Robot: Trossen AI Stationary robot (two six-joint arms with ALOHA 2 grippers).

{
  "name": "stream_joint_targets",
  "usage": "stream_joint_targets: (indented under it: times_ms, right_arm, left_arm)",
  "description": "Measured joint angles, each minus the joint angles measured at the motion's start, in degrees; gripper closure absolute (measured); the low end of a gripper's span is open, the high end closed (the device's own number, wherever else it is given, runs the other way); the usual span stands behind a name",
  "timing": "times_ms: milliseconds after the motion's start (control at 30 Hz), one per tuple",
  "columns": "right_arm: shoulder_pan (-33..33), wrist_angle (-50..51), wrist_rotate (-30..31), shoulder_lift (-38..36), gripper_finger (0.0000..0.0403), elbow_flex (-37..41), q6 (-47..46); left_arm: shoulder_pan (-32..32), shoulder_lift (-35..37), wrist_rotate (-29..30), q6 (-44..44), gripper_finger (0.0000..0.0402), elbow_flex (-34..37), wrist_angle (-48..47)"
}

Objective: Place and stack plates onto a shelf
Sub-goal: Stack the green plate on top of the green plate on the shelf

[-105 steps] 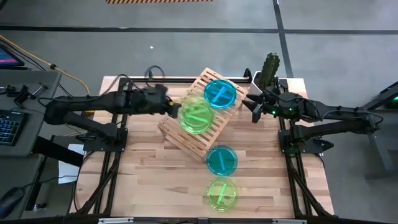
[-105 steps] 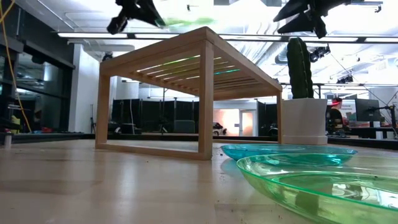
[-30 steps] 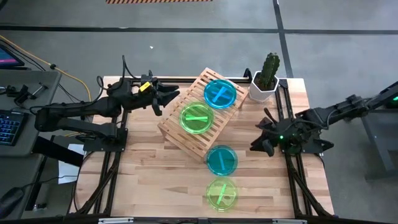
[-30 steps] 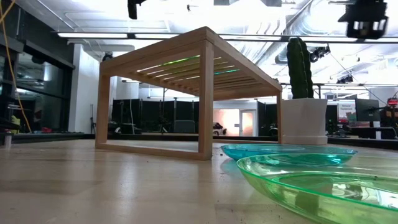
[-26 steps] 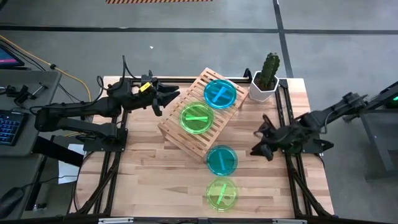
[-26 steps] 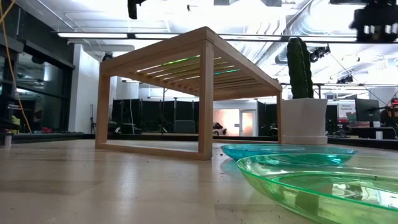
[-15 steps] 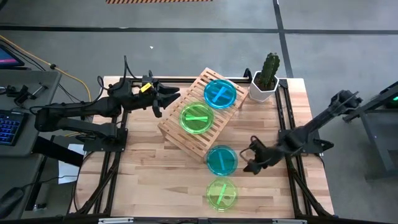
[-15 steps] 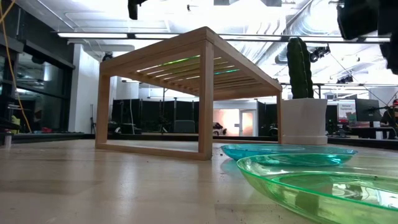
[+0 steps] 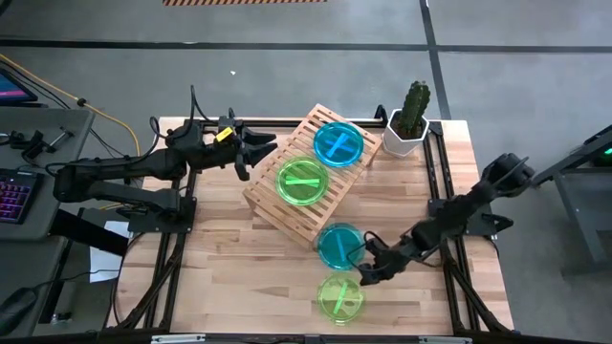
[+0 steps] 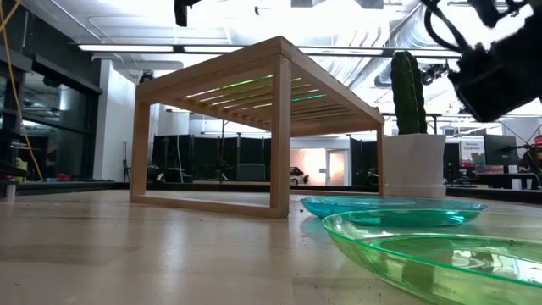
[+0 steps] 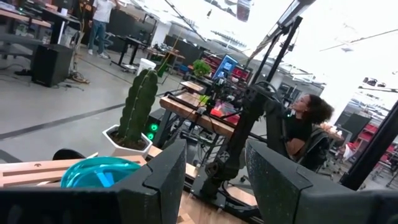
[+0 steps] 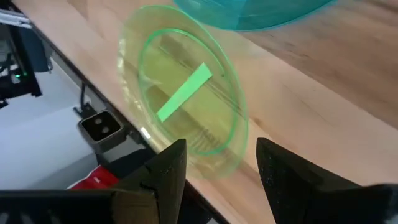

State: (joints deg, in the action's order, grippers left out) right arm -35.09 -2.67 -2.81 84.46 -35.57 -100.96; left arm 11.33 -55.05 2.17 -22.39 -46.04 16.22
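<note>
We see the right gripper (image 9: 366, 272) low over the bench (image 9: 229, 268), between the two plates that lie off the shelf. Its fingers (image 12: 166, 167) stand apart with nothing between them, and past them in the right wrist view lies the lime-green plate (image 12: 183, 112), with a green bar at its centre. That plate (image 9: 340, 297) sits near the front edge of the bench, and the right gripper hangs just beside its rim and just beside the teal-blue plate (image 9: 340, 246), which lies between the green one and the shelf. We cannot tell whether the gripper touches either plate.

The left gripper (image 9: 251, 151) waits at the left side of the shelf (image 9: 277, 205), raised, its fingers (image 11: 163, 177) also parted and holding nothing.

The shelf is a slatted rack of light wood, set askew on the bench. Two stacks of plates rest on top of it, side by side: a lime-green one (image 9: 303, 180) toward the middle and a teal-blue one (image 9: 338, 143) toward the far corner, near the cactus (image 9: 413, 105) in its white pot (image 9: 400, 136). In the low view the shelf (image 10: 254, 127) stands as an open wooden frame, with the teal-blue plate (image 10: 389, 207) and the green plate (image 10: 440, 250) flat on the bench in front.

In the left wrist view a seated person (image 11: 298, 127) shows in the room beyond.
</note>
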Motion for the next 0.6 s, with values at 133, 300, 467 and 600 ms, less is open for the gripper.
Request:
stream_joint_targets:
  times_ms: [133,300,467,600]
  right_arm:
    - [-0.22,-3.62,-0.82,4.11,0.0226,0.00,-1.05]
    - [-0.22,-6.44,-0.89,8.87,0.0226,-0.10,-1.23]
    - [-0.22,-7.13,-1.34,12.83,0.0226,-3.48,1.44]
    - [-0.22,-6.53,-0.70,15.58,0.0226,-6.65,3.56]
  left_arm:
    - [0.00,0.00,0.02,-0.02,0.0245,0.00,-0.05]
    - [0.00,0.00,0.00,-1.49,0.0245,0.00,-0.24]
    - [0.00,-0.02,-0.01,-1.49,0.0245,0.00,-1.72]
    - [0.00,-0.20,-0.01,-1.48,0.0245,0.00,-2.27]
